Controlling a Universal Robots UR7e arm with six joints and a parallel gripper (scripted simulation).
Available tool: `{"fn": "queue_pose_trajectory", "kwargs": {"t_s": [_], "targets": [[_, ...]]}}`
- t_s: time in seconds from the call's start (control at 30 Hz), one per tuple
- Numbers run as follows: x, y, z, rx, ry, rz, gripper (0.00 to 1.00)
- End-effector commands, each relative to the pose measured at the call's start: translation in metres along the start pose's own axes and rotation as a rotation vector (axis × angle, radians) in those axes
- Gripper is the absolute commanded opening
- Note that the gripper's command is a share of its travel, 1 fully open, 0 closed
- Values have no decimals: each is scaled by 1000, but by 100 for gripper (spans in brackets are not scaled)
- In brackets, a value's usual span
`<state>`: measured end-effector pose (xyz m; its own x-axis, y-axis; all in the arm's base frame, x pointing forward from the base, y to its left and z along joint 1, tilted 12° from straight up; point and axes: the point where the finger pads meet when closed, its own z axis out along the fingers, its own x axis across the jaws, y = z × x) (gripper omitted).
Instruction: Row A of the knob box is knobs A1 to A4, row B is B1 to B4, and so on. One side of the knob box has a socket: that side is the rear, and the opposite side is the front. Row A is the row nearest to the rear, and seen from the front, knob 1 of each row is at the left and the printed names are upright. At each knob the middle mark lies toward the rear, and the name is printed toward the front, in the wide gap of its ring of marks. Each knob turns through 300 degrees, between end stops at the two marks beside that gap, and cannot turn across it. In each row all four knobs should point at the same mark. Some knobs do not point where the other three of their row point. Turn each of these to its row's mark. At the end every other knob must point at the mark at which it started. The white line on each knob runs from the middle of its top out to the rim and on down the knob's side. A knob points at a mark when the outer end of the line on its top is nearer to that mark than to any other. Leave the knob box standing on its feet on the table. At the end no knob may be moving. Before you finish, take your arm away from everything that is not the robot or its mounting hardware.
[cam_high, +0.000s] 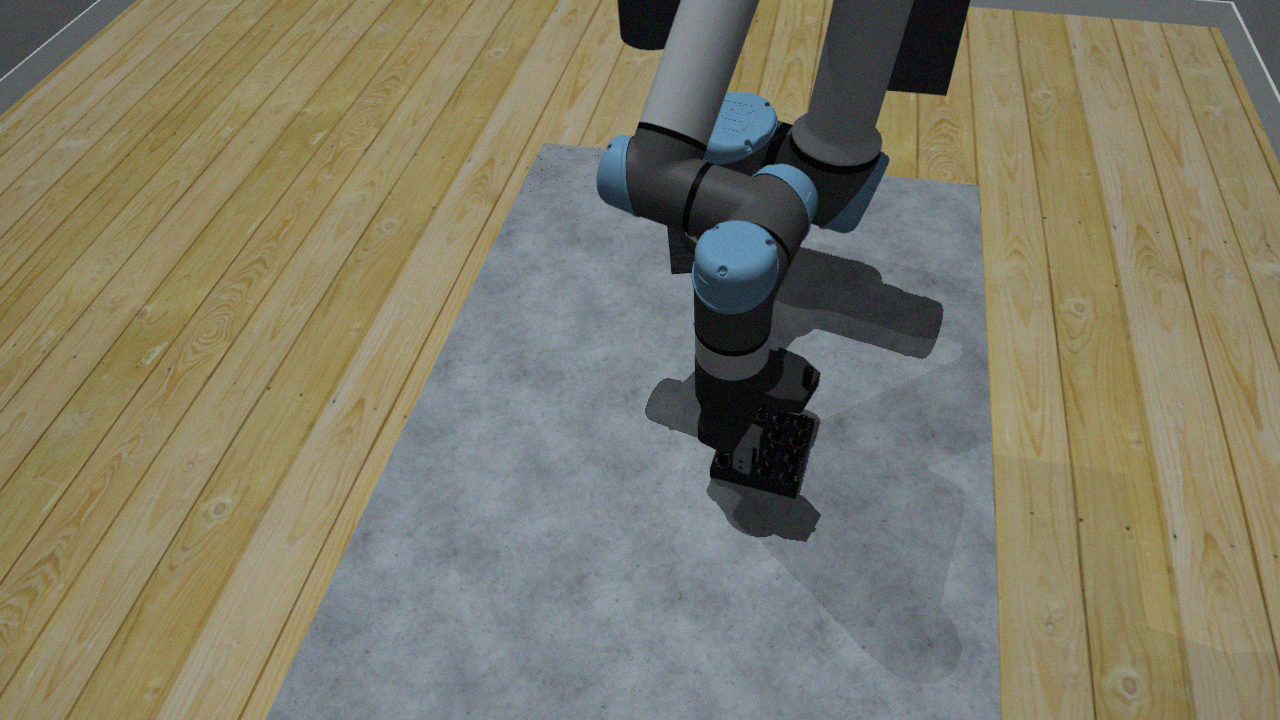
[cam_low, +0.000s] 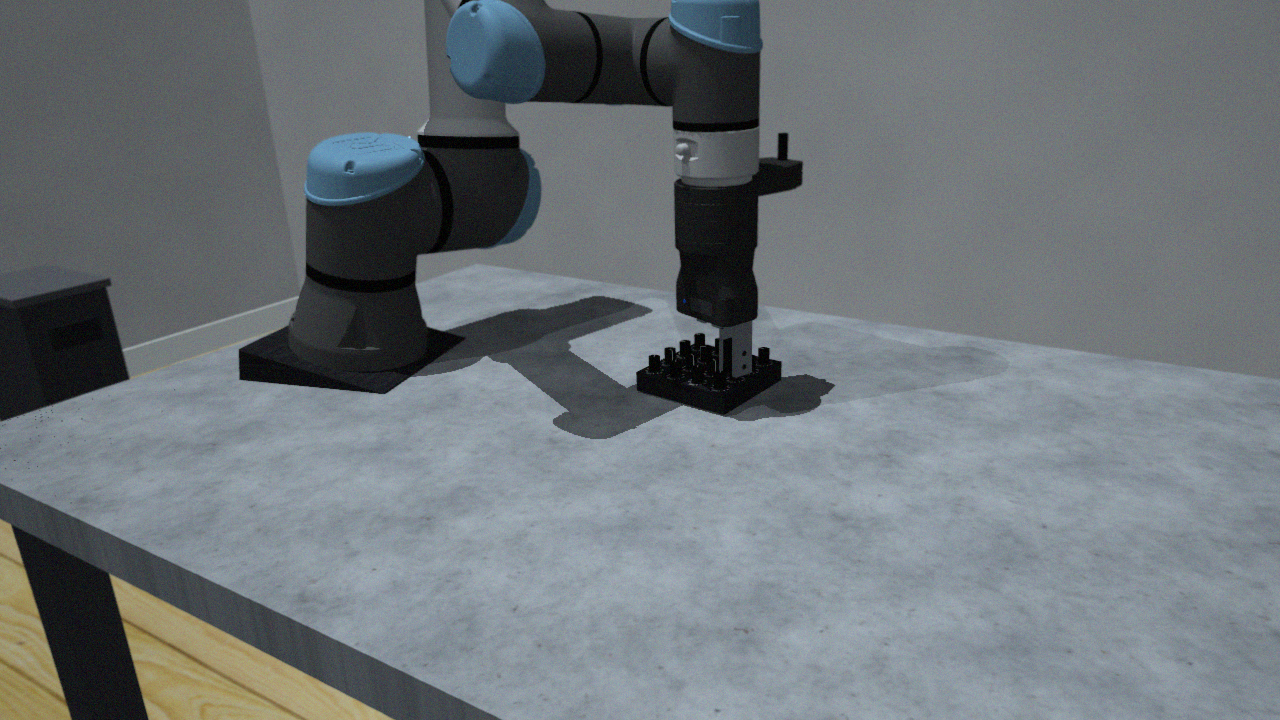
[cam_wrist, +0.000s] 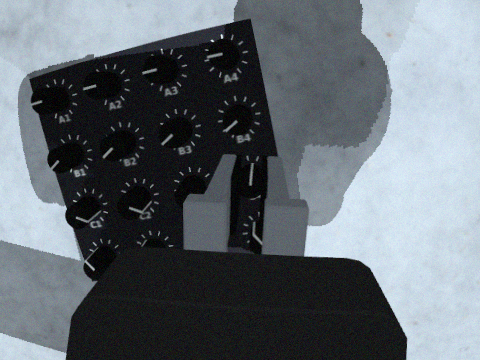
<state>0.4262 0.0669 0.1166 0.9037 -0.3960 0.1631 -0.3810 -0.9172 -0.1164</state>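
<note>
Okay — end effector (cam_high: 744, 458) (cam_low: 731, 358) (cam_wrist: 250, 180) clamped on knob C4 (cam_wrist: 251, 190), one finger each side, down in the right column. Box (cam_high: 799, 465) (cam_low: 684, 390) (cam_wrist: 150, 110) sits flat on the table (cam_high: 537, 537) (cam_low: 537, 501) (cam_wrist: 435, 225), right under the arm. Grip looks upright so the wrist can twist the knob about its own axis, probably. C4's line seems to run rearward; C1 (cam_wrist: 82, 210) and C2 (cam_wrist: 134, 200) point to the front right, so C4 is likely the odd one, mid-correction. Only container-like thing is the box, carrying its knobs; rows A and B look matched. C3 and row D partly hidden, can't tell. Next: turn toward the row's mark, then release straight up — neighbours stand close, a finger could nudge one.
</note>
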Motion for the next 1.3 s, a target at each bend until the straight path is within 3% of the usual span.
{"fn": "queue_pose_trajectory", "kwargs": {"t_s": [0.0, 1.27], "targets": [[0, 0, 0, -1, 2, 76, 30], [0, 0, 0, 0, 2, 731, 30]]}}
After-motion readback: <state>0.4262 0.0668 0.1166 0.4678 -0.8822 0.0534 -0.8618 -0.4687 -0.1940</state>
